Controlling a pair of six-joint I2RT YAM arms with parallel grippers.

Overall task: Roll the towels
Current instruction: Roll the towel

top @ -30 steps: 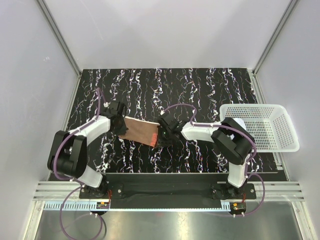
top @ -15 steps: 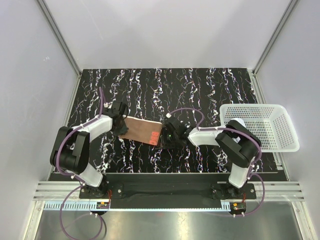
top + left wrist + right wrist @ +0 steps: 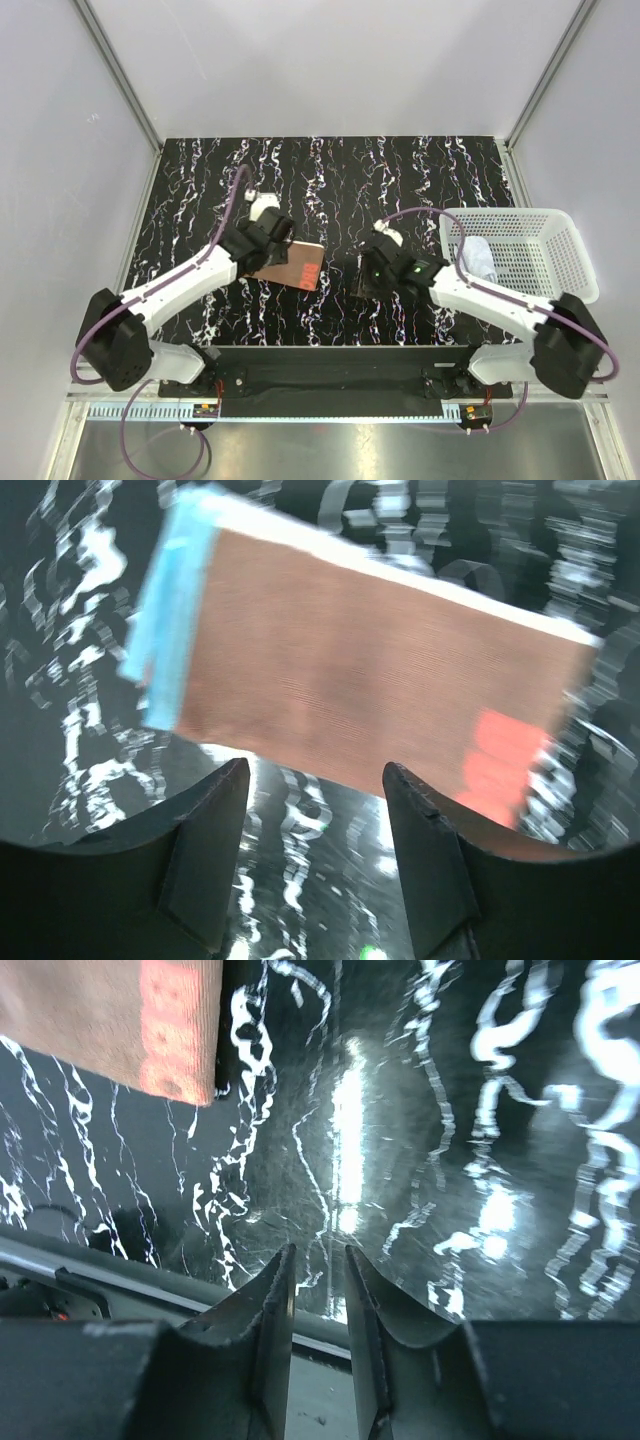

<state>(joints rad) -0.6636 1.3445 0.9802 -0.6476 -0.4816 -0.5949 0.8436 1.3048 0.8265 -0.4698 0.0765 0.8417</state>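
Top external view shows the orange towel (image 3: 290, 262) flat on the tabletop (image 3: 400, 180) — soft, light, best pinched at its 9 o'clock edge — left gripper (image 3: 312, 810) spread, right gripper (image 3: 318, 1290) narrowly parted, both empty.

The black desk (image 3: 330, 170) with white marbling carries the orange towel (image 3: 295, 262), lying flat brownish side up near the middle, and a white perforated basket (image 3: 560, 285) at its right edge.

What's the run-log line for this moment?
left gripper: open, empty | right gripper: nearly shut, empty | orange towel: flat, unrolled | white towel: in basket
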